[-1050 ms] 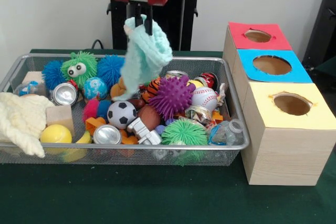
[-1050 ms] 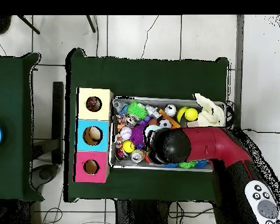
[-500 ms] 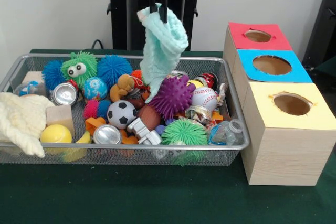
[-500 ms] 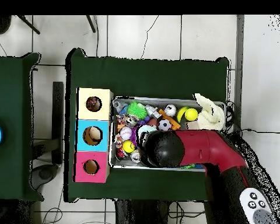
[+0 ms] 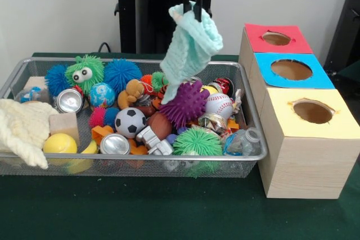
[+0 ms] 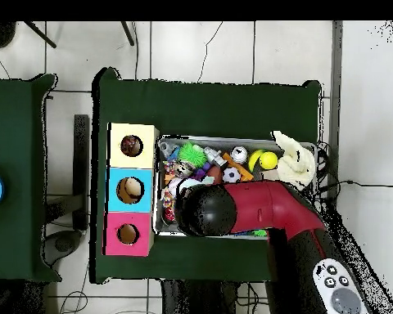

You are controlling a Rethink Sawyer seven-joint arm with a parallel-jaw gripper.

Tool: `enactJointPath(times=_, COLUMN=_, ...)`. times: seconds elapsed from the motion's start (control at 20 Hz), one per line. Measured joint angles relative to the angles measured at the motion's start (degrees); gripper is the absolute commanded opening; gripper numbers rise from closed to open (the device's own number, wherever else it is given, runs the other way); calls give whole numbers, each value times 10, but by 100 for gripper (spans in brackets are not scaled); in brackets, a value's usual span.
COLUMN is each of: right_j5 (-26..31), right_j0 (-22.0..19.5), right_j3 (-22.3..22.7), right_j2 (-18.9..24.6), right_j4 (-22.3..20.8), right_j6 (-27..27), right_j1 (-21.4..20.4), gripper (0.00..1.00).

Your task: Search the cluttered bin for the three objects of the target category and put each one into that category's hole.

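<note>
Mint-green knitted cloth point(image 5: 190, 49) hangs from my gripper point(image 5: 191, 5), whose fingers are pinched closed on its top edge, so the cloth dangles clear above the wire bin point(image 5: 247, 113) with its lower tip just over the purple spiky ball point(image 5: 184, 103). From the front, open air lies at 3 o'clock of the cloth, between it and the row of boxes: the red-topped box point(image 5: 275, 39) farthest back, the blue-topped box point(image 5: 293, 70) in the middle, the yellow-topped box point(image 5: 311, 112) nearest the camera, each with a round hole and all just beside the bin's 3 o'clock rim. Inside the bin, a cream knitted cloth point(image 5: 21, 128) drapes over the 9 o'clock edge, a soccer ball point(image 5: 130, 122) and a baseball point(image 5: 219, 105) sit amid the clutter. Overhead, my arm point(image 6: 257, 208) covers the bin's lower half, near the boxes.
</note>
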Motion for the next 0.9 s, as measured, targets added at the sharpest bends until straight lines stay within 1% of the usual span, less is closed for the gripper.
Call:
enactJointPath(times=0.3, right_j5=0, right_j0=14, right_j3=3, right_j2=0, right_j4=6, right_j6=0, right_j1=-5, gripper=0)
enactJointPath(times=0.85, right_j5=0, right_j0=16, right_j3=27, right_j2=-2, right_j4=17, right_j6=0, right_j1=-11, gripper=0)
enactJointPath(times=0.9, right_j5=0, right_j0=16, right_j3=28, right_j2=-2, right_j4=17, right_j6=0, right_j1=-11, gripper=100)
